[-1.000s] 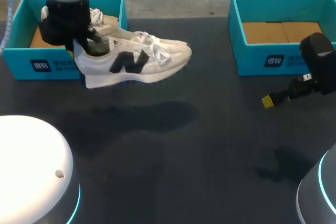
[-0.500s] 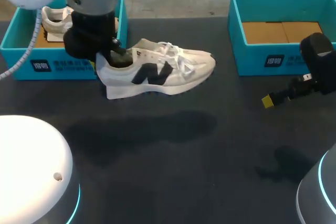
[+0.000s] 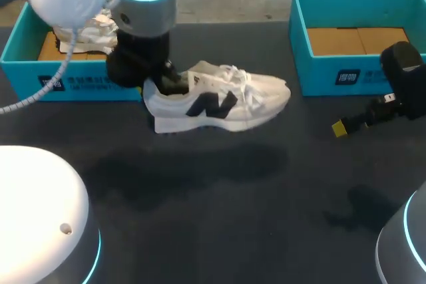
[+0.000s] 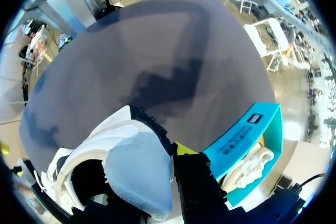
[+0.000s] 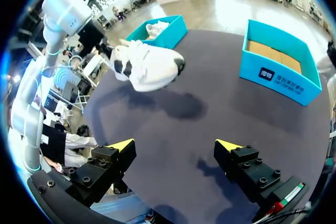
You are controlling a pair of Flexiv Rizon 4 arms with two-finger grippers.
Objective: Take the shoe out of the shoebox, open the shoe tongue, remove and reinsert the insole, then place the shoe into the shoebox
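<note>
A white sneaker (image 3: 226, 101) with a dark side logo hangs above the dark table, toe pointing right. My left gripper (image 3: 165, 83) is shut on its heel collar. In the left wrist view one yellow fingertip (image 4: 184, 149) presses the outside of the pale blue heel (image 4: 139, 174); the other finger is hidden inside the shoe. The teal left shoebox (image 3: 80, 81) stands behind the sneaker and holds a second white shoe (image 3: 90, 34). My right gripper (image 5: 175, 145) stands open and empty over the table's right side, with the held sneaker (image 5: 147, 66) far ahead of it.
A second teal shoebox (image 3: 319, 64) with a bare cardboard floor stands at the back right, also seen in the right wrist view (image 5: 278, 74). My right arm (image 3: 403, 88) is held high in front of it. The table (image 3: 219, 217) is dark.
My left arm has carried the sneaker rightward and toward the front, away from the left shoebox and slightly lower. The right arm has not moved.
</note>
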